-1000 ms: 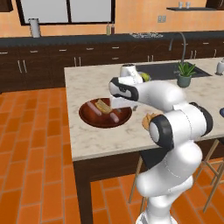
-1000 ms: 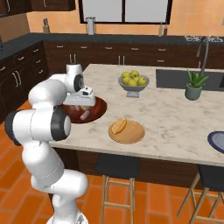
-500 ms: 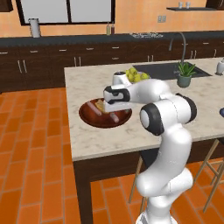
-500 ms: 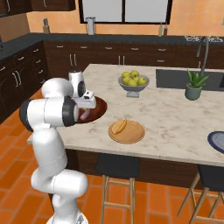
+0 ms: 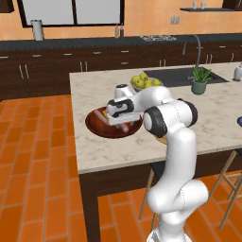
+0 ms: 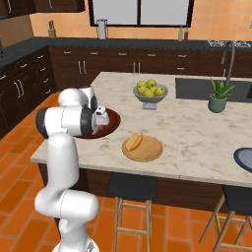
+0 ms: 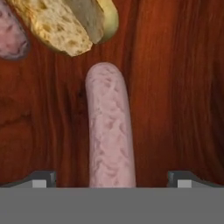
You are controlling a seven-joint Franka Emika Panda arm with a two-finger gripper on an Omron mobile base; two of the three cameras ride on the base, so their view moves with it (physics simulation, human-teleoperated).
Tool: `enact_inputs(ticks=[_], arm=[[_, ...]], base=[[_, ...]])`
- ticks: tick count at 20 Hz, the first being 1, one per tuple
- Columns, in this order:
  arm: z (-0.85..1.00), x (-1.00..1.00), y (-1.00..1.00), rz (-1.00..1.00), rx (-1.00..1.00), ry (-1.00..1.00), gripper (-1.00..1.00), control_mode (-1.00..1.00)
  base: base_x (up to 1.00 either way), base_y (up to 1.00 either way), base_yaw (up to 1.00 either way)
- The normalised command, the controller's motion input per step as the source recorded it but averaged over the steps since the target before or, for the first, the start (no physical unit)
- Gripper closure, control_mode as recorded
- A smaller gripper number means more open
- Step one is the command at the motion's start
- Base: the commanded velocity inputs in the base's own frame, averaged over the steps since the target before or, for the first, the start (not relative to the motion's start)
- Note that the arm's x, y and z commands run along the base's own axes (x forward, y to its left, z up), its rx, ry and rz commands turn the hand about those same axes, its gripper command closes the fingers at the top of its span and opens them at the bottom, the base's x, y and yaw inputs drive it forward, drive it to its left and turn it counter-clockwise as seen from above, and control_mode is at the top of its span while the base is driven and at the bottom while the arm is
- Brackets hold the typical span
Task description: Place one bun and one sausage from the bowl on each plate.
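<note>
Claw (image 7: 112, 181): fingers wide apart, down inside the wooden bowl (image 5: 97, 127), straddling one sausage (image 7: 109, 127) lying on the bowl floor; lower than a second ago. Bun (image 7: 57, 24) just beyond the sausage tip; second sausage (image 7: 11, 37) beside it. Other bun (image 6: 134, 141) on tan plate (image 6: 152, 153). No readable writing

- The table (image 6: 197, 133) is a pale marbled island top with a sink (image 6: 199, 88) set into its far side.
- The bowl (image 5: 97, 124) of dark reddish wood rests near the table's left end.
- A tan-orange plate (image 6: 147, 152) lies near the front edge, just right of the bowl.
- A grey pedestal fruit bowl (image 6: 150, 98) stands farther back.
- A potted plant (image 6: 218, 96) stands beside the sink.
- A dark blue-grey plate (image 6: 244, 158) lies at the right edge.
</note>
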Motion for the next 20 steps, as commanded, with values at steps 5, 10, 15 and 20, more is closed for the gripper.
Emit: enact_inputs(ticks=[5,10,15,20], arm=[[-0.36,-0.01,-0.1,0.0,0.0,0.0,1.0,-1.0],[0.07,-0.27,-0.2,0.0,0.02,0.0,1.0,-1.0],[0.94,-0.67,-0.23,-0.03,0.09,-0.14,1.0,-1.0],[1.0,-0.91,-0.63,-0.06,0.17,-0.11,1.0,-1.0]], base=[[0.0,0.0,0.0],[0.0,0.0,0.0],[0.0,0.0,0.0],[0.0,0.0,0.0]])
